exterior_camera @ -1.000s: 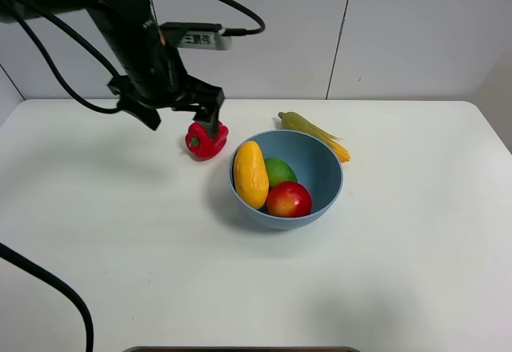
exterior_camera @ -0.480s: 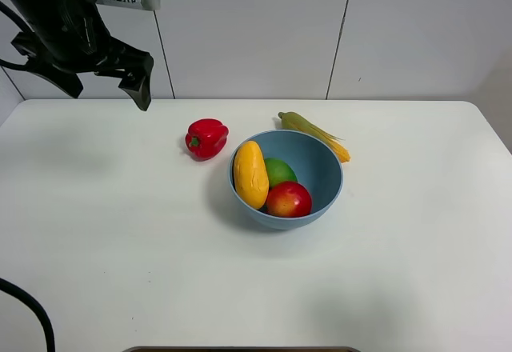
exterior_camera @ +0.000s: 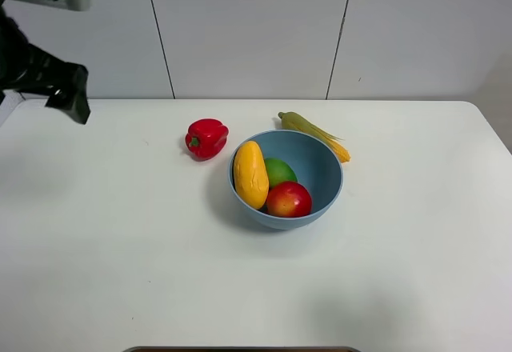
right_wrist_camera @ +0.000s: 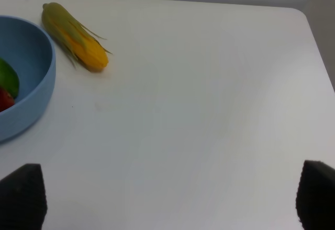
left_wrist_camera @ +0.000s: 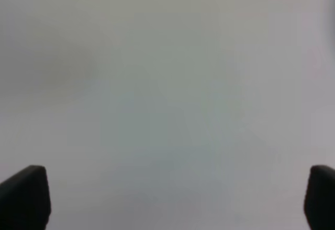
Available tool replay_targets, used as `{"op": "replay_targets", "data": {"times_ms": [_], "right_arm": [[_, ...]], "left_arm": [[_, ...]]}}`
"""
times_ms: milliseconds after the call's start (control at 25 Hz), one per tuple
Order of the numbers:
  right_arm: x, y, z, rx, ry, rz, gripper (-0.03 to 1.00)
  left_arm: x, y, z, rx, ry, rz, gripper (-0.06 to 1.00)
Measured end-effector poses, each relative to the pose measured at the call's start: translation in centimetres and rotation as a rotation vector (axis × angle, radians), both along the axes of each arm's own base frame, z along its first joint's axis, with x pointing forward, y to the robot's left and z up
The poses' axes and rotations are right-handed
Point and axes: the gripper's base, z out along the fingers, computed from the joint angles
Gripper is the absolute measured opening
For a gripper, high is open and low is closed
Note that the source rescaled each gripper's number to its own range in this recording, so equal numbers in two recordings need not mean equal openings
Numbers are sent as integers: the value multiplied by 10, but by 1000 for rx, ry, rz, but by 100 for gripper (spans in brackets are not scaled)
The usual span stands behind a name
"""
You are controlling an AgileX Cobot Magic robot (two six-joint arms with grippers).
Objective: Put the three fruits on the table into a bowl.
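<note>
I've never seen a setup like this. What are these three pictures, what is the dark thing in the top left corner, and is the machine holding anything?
This is a robot with two arms, each ending in a gripper. One picture comes from a camera mounted high above the white table. The dark shape at its top left is the left gripper, raised over the table's corner.

The other two pictures come from small cameras on the arms' wrists. The dark tips at their lower corners are the gripper fingers. The left gripper's view shows only blurred pale surface. The right gripper looks down at the table.

Both grippers are open and hold nothing.

On the table stands a light-blue bowl holding a yellow mango, a green lime-like fruit and a red-orange fruit. Beside the bowl lie a red bell pepper and a corn cob.
</note>
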Motion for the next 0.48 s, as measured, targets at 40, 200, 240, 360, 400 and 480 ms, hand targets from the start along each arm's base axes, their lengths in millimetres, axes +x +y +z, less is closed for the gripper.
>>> {"op": "replay_targets", "data": {"times_ms": [40, 200, 240, 360, 400, 480], "right_arm": [[0, 0, 0, 0, 0, 0, 84], [0, 0, 0, 0, 0, 0, 84], [0, 0, 0, 0, 0, 0, 84], [0, 0, 0, 0, 0, 0, 84], [0, 0, 0, 0, 0, 0, 84], [0, 0, 0, 0, 0, 0, 84]], "left_arm": [[-11, 6, -4, 3, 1, 10, 98], [-53, 33, -20, -24, -33, 63, 98], [-64, 40, -22, -37, -49, 81, 98], [-97, 59, -36, -71, -76, 131, 98], [-107, 64, -38, -84, -99, 139, 98], [-126, 72, -47, -102, -127, 148, 98]]}}
